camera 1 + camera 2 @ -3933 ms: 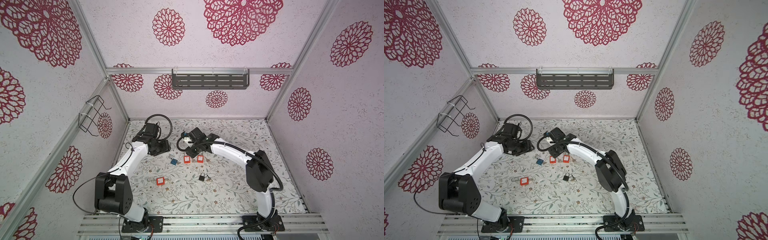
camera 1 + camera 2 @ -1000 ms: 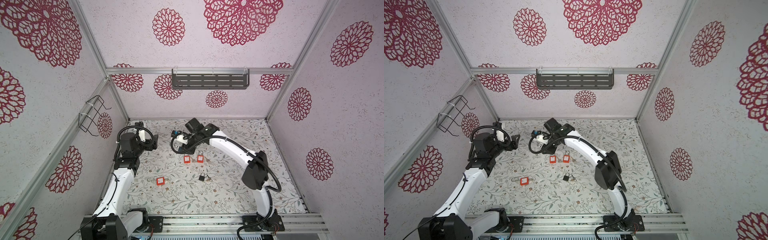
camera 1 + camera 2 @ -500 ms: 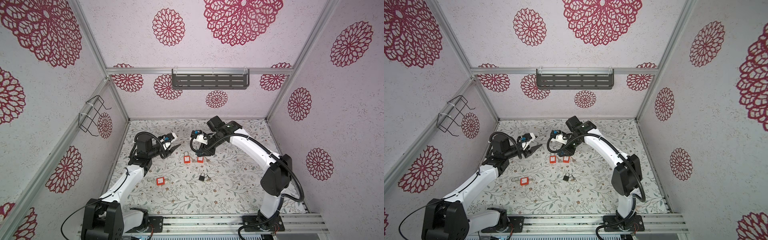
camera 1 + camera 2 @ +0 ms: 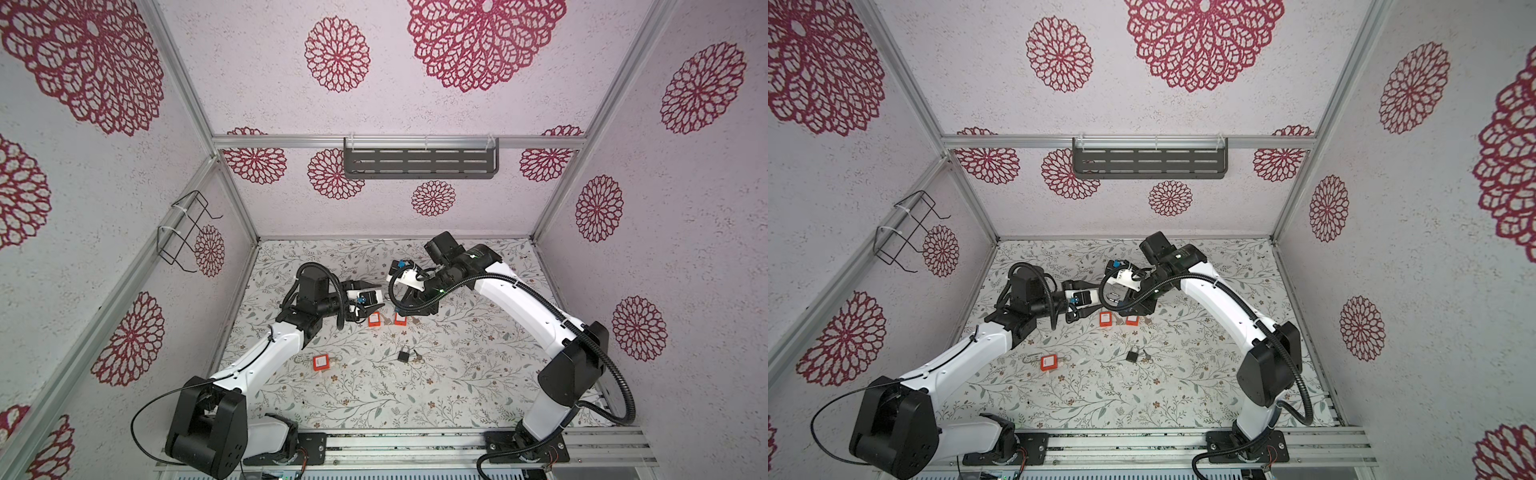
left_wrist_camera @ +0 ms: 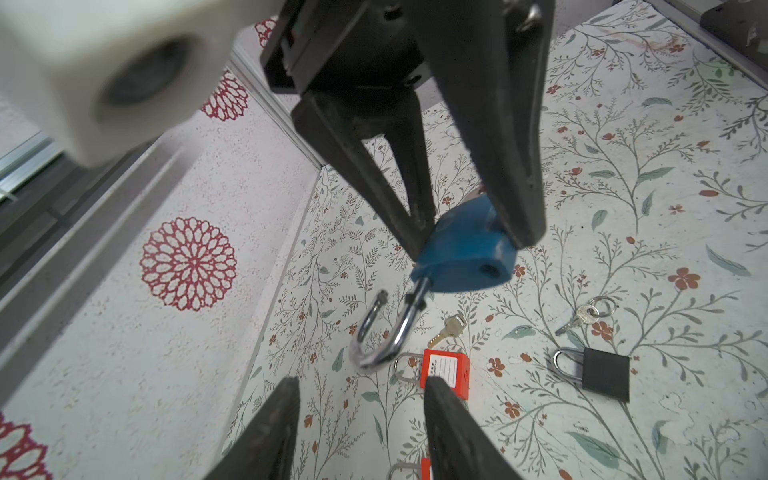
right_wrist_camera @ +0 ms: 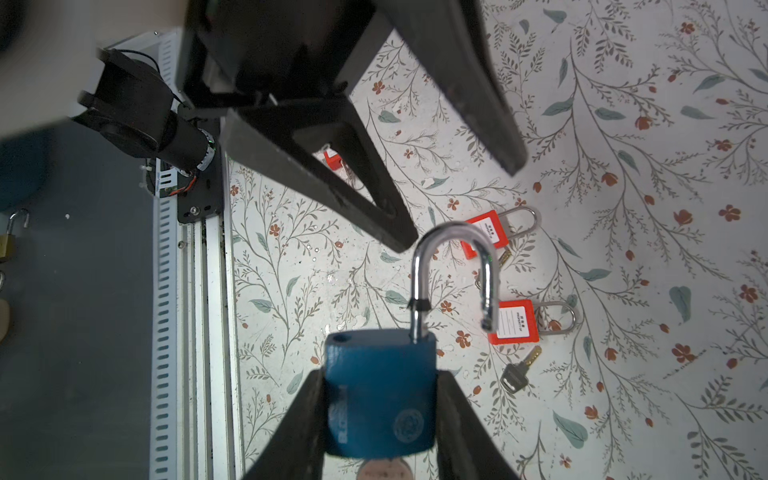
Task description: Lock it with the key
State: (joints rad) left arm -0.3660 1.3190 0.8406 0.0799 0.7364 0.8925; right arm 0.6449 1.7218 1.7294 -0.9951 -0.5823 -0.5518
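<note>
Our right gripper is clamped on the body of the blue padlock, up off the table — its shackle stands open, and a pale key head shows blurred under the body. Our left gripper faces it, jaws apart and empty, just short of the shackle. Below lie red padlocks, a black padlock and loose keys.
</note>
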